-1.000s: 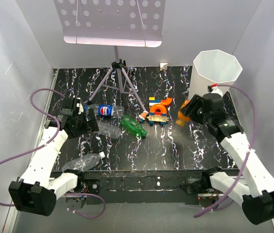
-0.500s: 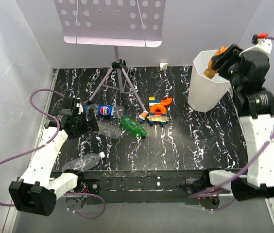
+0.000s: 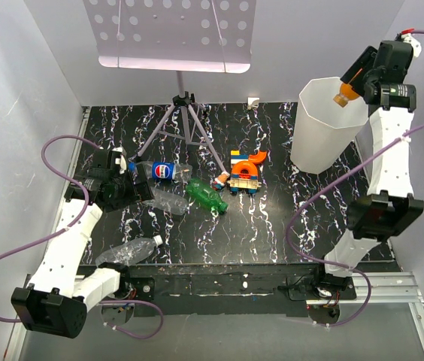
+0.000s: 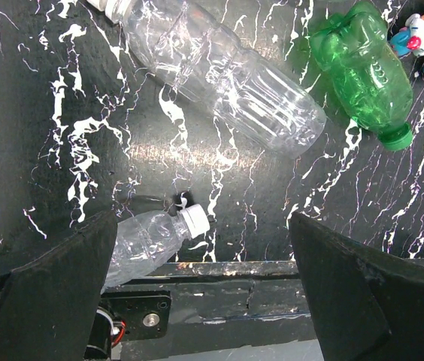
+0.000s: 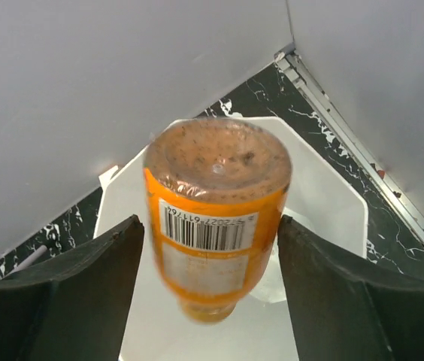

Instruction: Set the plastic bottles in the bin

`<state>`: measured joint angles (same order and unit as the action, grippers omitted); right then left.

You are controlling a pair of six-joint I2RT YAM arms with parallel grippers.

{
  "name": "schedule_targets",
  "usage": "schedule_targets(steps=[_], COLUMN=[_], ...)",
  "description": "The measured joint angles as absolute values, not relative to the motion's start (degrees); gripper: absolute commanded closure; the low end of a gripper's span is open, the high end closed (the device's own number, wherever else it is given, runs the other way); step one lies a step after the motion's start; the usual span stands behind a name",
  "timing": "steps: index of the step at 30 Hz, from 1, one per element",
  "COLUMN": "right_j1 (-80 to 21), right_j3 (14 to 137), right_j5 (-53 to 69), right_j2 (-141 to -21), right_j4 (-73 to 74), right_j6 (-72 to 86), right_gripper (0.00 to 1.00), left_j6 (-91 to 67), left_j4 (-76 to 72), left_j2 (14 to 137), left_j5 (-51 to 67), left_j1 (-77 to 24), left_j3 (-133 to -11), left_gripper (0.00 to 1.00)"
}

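Right gripper (image 5: 208, 226) is releasing the orange bottle (image 5: 216, 218) from between both fingers, cap pointing down, directly above the open bin (image 5: 332, 218) at the far right. Left gripper (image 4: 201, 226) hangs wide open above the near clear bottle (image 4: 148, 241). The far clear bottle (image 4: 223, 79), the green bottle (image 4: 362, 71) and the Pepsi bottle (image 3: 164, 171) lie on the table (image 3: 272, 226).

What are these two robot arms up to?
They are clearing bottles into a bin. The right pincer is just letting go of an orange bottle, neck-down over the white bin. The left pincer hangs open above the table, where a green bottle, a Pepsi bottle, a clear bottle and a second clear bottle lie.
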<state>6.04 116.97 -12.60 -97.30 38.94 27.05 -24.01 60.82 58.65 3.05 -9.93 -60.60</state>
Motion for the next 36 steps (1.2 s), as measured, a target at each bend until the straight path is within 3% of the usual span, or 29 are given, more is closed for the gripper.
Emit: schedule_targets(steps=[5, 12, 18, 28, 36], right_j1=[6.3, 6.3, 5.0, -22.3, -38.1], right_j3=[120.8, 120.0, 108.8, 78.7, 62.8], right_j5=[-11.8, -10.1, -5.2, -3.2, -2.4], right_j2=[-101.1, -96.9, -86.1, -66.0, -70.9], right_j4=[41.8, 42.3, 40.5, 34.0, 30.7], right_j6=[26.8, 26.6, 26.7, 26.0, 29.5], right_gripper=[0.15, 0.13, 0.12, 0.14, 0.13], left_j6=[-24.0, -24.3, -25.3, -28.0, -29.3], left_j4=[60.8, 60.8, 60.9, 61.1, 61.2], left_j2=[58.7, 58.7, 58.4, 54.8, 51.0], left_j5=[3.0, 3.7, 3.8, 2.9, 2.0], left_j1=[-9.9, -9.9, -9.9, -9.9, -9.9], left_j3=[-60.8, -60.8, -60.8, -60.8, -60.8], left_gripper=[0.01, 0.01, 0.01, 0.01, 0.01])
